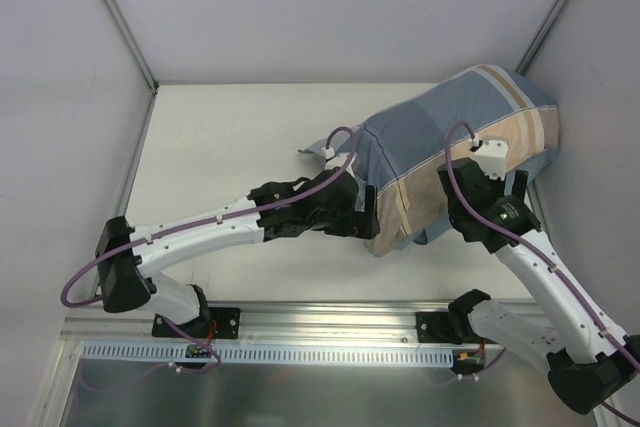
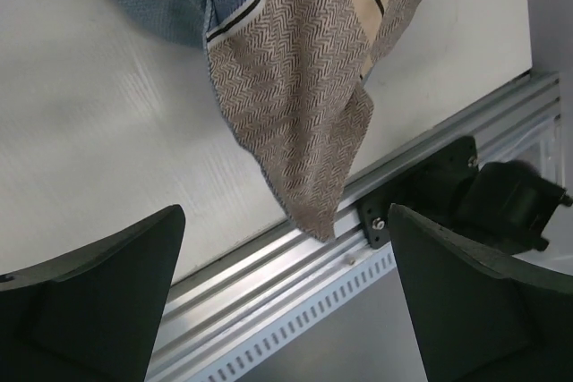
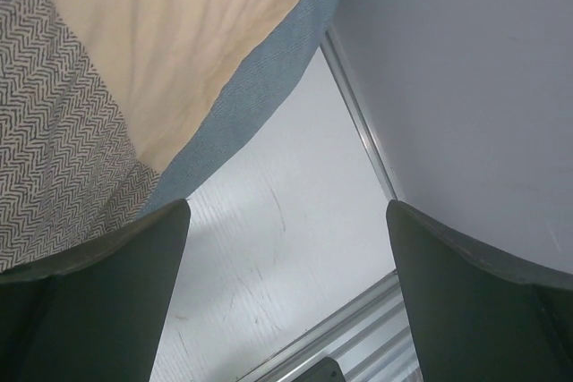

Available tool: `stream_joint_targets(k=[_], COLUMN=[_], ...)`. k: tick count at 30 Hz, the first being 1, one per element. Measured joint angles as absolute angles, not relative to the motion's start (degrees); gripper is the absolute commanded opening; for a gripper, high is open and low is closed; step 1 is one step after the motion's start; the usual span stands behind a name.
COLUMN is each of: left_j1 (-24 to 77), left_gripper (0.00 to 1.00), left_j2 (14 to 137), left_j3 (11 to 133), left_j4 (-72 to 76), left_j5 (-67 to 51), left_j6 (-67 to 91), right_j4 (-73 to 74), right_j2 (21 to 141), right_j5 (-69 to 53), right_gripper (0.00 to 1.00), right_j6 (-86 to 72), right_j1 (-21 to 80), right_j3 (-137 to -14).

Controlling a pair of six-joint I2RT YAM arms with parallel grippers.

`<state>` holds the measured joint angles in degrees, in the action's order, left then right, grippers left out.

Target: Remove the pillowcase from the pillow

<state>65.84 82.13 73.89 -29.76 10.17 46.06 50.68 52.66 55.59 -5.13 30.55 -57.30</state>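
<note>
**A:** Nearest entry: left gripper [image 2: 283,239]?
**B:** Fingers wide apart, holding nothing. A loose herringbone corner of the pillowcase [image 2: 295,87] hangs just ahead, untouched.
**A:** Right gripper [image 3: 286,221]?
**B:** Also wide and empty, just below the tan band.
**A:** Farther: the pillow?
**B:** Hidden inside the case, far right on the table [image 1: 220,137], beside the wall.
**A:** Step?
**B:** Probably seeking a grip. Next: close on that corner, then pull.

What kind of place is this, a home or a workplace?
Most likely a robot test cell in a lab: plain white panel walls with metal corner posts, and two arms bolted to an aluminium rail.
</note>
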Motion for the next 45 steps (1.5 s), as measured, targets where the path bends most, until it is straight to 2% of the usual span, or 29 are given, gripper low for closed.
stream_joint_targets(k=[8, 9, 11, 12, 13, 17, 21, 27, 32, 35, 39, 45], left_j1=[60.49, 59.96, 59.44, 59.18, 59.13, 57.49, 51.20, 31.62, 14.35, 6.79, 4.62, 3.64], left_gripper=[0.99, 0.92, 0.63, 0.04, 0.00, 0.00, 0.00, 0.00, 0.00, 0.00, 0.00, 0.00], left_j2=[95.90, 97.82, 101.23, 102.37, 102.98, 101.34, 90.72, 64.23, 49.56, 46.76, 47.62, 48.12], left_j3=[76.60, 76.90, 78.04, 78.46, 78.59, 77.32, 67.57, 54.19, 51.68, 51.81, 52.73, 54.76], left_j4=[-22.11, -21.45, -20.82, -20.36, -19.99, -17.96, -15.59, -16.29, -23.73, -28.16, -33.56, -38.50], left_j5=[4.47, 3.77, 1.56, 0.47, -0.23, -3.11, -5.17, -6.22, -8.16, -9.21, -9.63, -9.82], left_j6=[54.63, 55.09, 56.45, 56.75, 57.28, 57.65, 58.96, 58.67, 54.98, 51.94, 48.64, 45.06], right_j4=[50.85, 50.85, 50.85, 50.85, 50.85, 50.85, 50.85, 51.07, 51.62, 51.51, 51.79, 51.11], right_j2=[46.81, 46.11, 44.71, 44.05, 43.24, 40.45, 39.40, 41.71, 46.54, 48.75, 51.33, 51.18], right_j5=[57.41, 57.36, 57.06, 56.66, 56.31, 54.52, 52.14, 43.79, 28.67, 18.09, 6.11, -8.99], right_gripper=[0.96, 0.96, 0.96, 0.96, 0.96, 0.96, 0.96, 0.96, 0.96, 0.96, 0.96, 0.96], right_j6=[-5.85, -5.54, -4.89, -4.49, -4.05, -2.76, -2.02, -1.89, -2.39, -3.57, -6.63, -14.28], right_j1=[30.59, 30.59, 30.59, 30.59, 30.59, 30.59, 30.30, 25.54, 15.16, 5.15, -5.23, -18.17], right_j3=[-57.30, -57.30, -57.30, -57.30, -57.30, -57.30, -57.30, -57.74, -62.72, -64.95, -64.60, -51.05])
